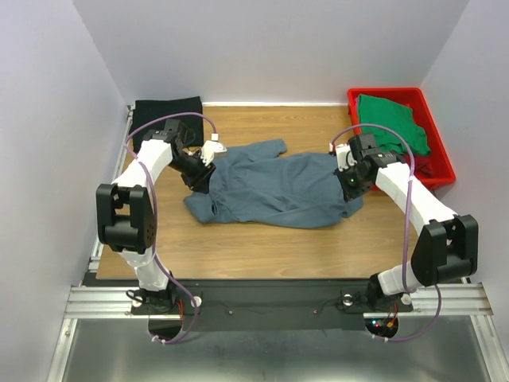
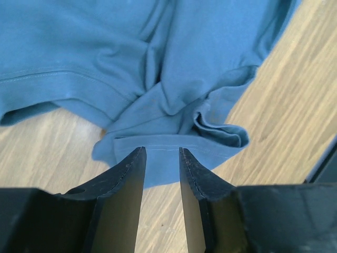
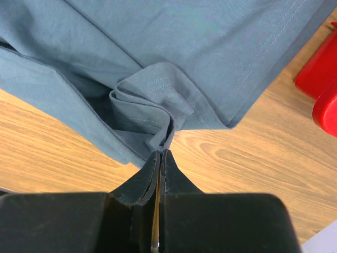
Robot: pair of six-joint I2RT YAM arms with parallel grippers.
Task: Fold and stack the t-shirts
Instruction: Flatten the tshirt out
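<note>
A slate blue-grey t-shirt [image 1: 270,189] lies crumpled across the middle of the wooden table. At its left end my left gripper [image 1: 200,172] hangs just over the hem [image 2: 158,163]. That gripper [image 2: 160,153] is open, with only cloth and table showing below the gap. My right gripper [image 1: 347,180] is at the shirt's right end. Seen from the wrist, it [image 3: 160,153] is shut on a bunched fold of the blue-grey cloth [image 3: 152,113]. A black t-shirt [image 1: 167,110] lies folded at the back left. A green t-shirt [image 1: 390,123] sits in the red tray.
The rigid red plastic tray [image 1: 442,159] stands at the back right, close to my right arm; its corner [image 3: 318,79] shows in the right wrist view. White walls close in the table on three sides. Bare wood [image 1: 262,251] lies in front of the shirt.
</note>
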